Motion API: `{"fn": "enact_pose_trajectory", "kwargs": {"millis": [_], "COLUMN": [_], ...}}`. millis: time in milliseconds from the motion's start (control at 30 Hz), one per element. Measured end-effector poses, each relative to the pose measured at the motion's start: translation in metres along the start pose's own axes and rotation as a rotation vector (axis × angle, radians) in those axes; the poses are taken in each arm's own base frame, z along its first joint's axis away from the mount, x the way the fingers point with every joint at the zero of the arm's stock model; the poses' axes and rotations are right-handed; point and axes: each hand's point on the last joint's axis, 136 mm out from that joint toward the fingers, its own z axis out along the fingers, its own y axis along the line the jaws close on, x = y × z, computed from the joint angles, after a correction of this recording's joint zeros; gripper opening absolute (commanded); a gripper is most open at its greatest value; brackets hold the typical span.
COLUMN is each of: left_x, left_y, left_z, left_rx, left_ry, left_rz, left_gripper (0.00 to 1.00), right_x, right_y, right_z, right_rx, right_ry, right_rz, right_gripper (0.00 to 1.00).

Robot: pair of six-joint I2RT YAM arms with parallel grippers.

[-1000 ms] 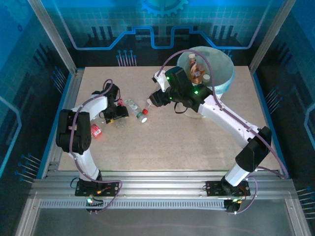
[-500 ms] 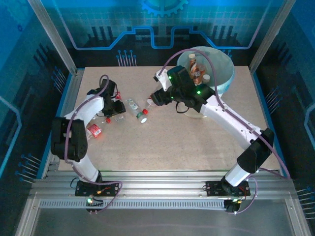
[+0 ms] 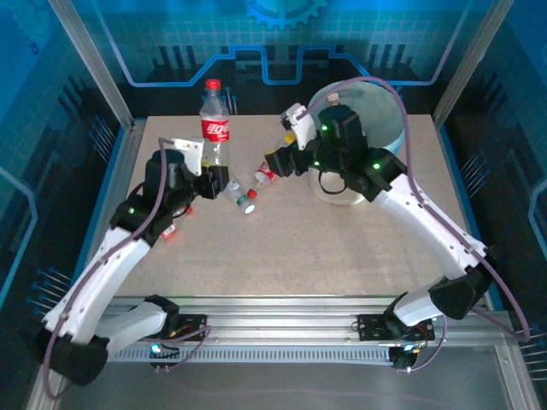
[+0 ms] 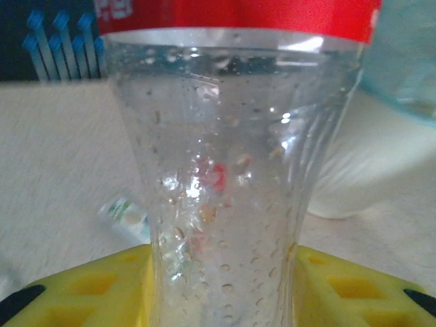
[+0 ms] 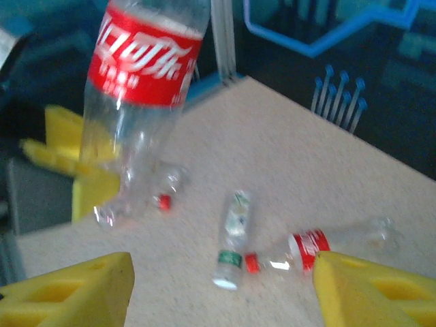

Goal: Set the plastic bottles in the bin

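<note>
Partway: left fingers (image 4: 88, 293) clench a red-label cola bottle (image 3: 214, 126) upright above the desk (image 3: 299, 248), right fingers (image 5: 75, 293) spread empty over small bottles (image 5: 231, 238) still lying mid-desk, and the bin (image 3: 395, 128) at rear right apparently holds at least one.

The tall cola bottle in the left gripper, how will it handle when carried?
Likely light: the cola bottle looks empty, clear with only droplets inside. Its thin wall may dent or slip where the left gripper pinches the waist. Gripped low, with most height above, it could tilt.
</note>
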Motion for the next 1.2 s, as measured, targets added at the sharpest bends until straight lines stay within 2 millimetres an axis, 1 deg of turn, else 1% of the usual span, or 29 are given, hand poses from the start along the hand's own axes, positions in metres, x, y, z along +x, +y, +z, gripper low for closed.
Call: {"fn": "enact_pose_trajectory", "kwargs": {"millis": [67, 133, 267, 400, 467, 567, 633, 767, 833, 867, 900, 933, 967, 1000, 1067, 1133, 1200], "left_x": [-0.006, -0.008, 0.004, 0.011, 0.012, 0.013, 0.014, 0.017, 0.017, 0.017, 0.017, 0.017, 0.015, 0.014, 0.010, 0.004, -0.002], "left_y": [-0.018, -0.034, -0.058, -0.073, -0.083, -0.095, -0.100, -0.106, -0.107, -0.107, -0.107, -0.108, -0.109, -0.110, -0.112, -0.112, -0.112], "left_z": [-0.013, -0.021, -0.023, -0.022, -0.022, -0.025, -0.026, -0.028, -0.028, -0.028, -0.028, -0.028, -0.029, -0.029, -0.031, -0.031, -0.033], "left_rx": [0.063, 0.117, 0.215, 0.269, 0.299, 0.340, 0.353, 0.372, 0.373, 0.371, 0.372, 0.372, 0.374, 0.379, 0.381, 0.373, 0.365], "left_ry": [-0.060, -0.098, -0.097, -0.090, -0.094, -0.114, -0.118, -0.120, -0.122, -0.123, -0.124, -0.126, -0.132, -0.139, -0.157, -0.180, -0.202], "left_rz": [0.060, 0.118, 0.209, 0.273, 0.300, 0.343, 0.364, 0.399, 0.409, 0.414, 0.415, 0.415, 0.413, 0.411, 0.408, 0.391, 0.374], "left_gripper": [0.48, 0.49, 0.48, 0.48, 0.48, 0.48, 0.48, 0.48, 0.49, 0.51, 0.53, 0.55, 0.56, 0.58, 0.71, 0.87, 0.99], "right_x": [-0.018, -0.033, -0.059, -0.080, -0.084, -0.083, -0.082, -0.083, -0.084, -0.085, -0.086, -0.086, -0.087, -0.090, -0.092, -0.098, -0.104], "right_y": [0.010, 0.021, 0.040, 0.054, 0.057, 0.057, 0.058, 0.061, 0.062, 0.062, 0.062, 0.060, 0.059, 0.058, 0.058, 0.056, 0.051], "right_z": [-0.013, -0.024, -0.038, -0.047, -0.047, -0.041, -0.037, -0.034, -0.036, -0.038, -0.039, -0.040, -0.040, -0.042, -0.045, -0.050, -0.056], "right_rx": [-0.057, -0.118, -0.217, -0.303, -0.322, -0.331, -0.345, -0.372, -0.379, -0.380, -0.374, -0.366, -0.360, -0.353, -0.346, -0.329, -0.293], "right_ry": [-0.068, -0.119, -0.187, -0.229, -0.235, -0.221, -0.211, -0.192, -0.188, -0.190, -0.192, -0.193, -0.194, -0.201, -0.203, -0.212, -0.229], "right_rz": [0.008, 0.017, 0.036, 0.057, 0.069, 0.088, 0.097, 0.114, 0.117, 0.113, 0.107, 0.098, 0.097, 0.096, 0.095, 0.090, 0.078], "right_gripper": [0.73, 0.75, 0.75, 0.75, 0.74, 0.72, 0.66, 0.50, 0.39, 0.29, 0.16, 0.09, 0.05, 0.04, 0.00, 0.00, 0.00]}}
